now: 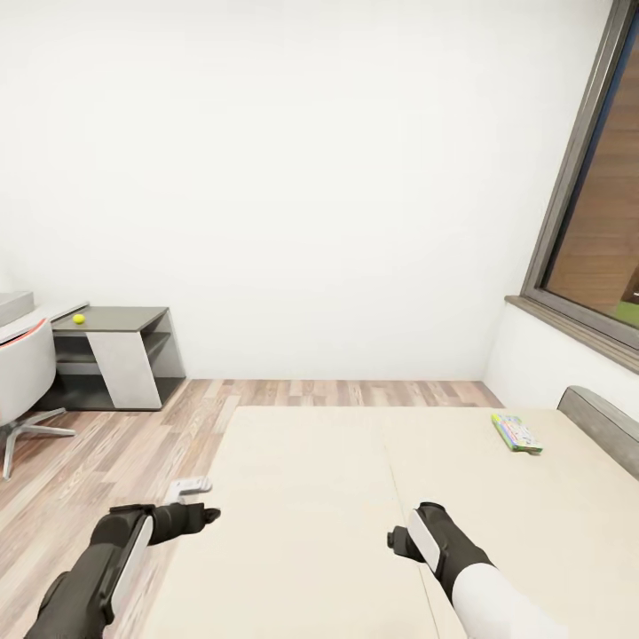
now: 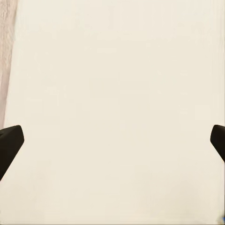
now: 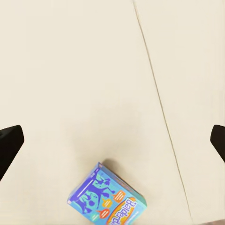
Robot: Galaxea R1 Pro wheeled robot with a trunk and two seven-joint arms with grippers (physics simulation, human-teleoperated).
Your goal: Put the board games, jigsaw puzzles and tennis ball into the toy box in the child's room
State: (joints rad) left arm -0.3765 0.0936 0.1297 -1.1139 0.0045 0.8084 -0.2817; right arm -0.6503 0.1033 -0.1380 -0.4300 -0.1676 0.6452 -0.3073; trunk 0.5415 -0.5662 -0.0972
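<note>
Both grippers, left (image 2: 112,140) and right (image 3: 112,140), hung spread apart and empty over the bed (image 1: 337,497). Blue cartoon board game (image 3: 107,198) lay under the right; green game box (image 1: 516,433) near the headboard (image 1: 603,426); tennis ball (image 1: 79,319) on the desk (image 1: 120,318); white chair (image 1: 22,373) beside it.

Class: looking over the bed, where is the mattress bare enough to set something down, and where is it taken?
The bed is bare across its middle, between both grippers and the far edge. Taken spots: the green board game near the headboard, and the blue board game beneath the right gripper.
</note>
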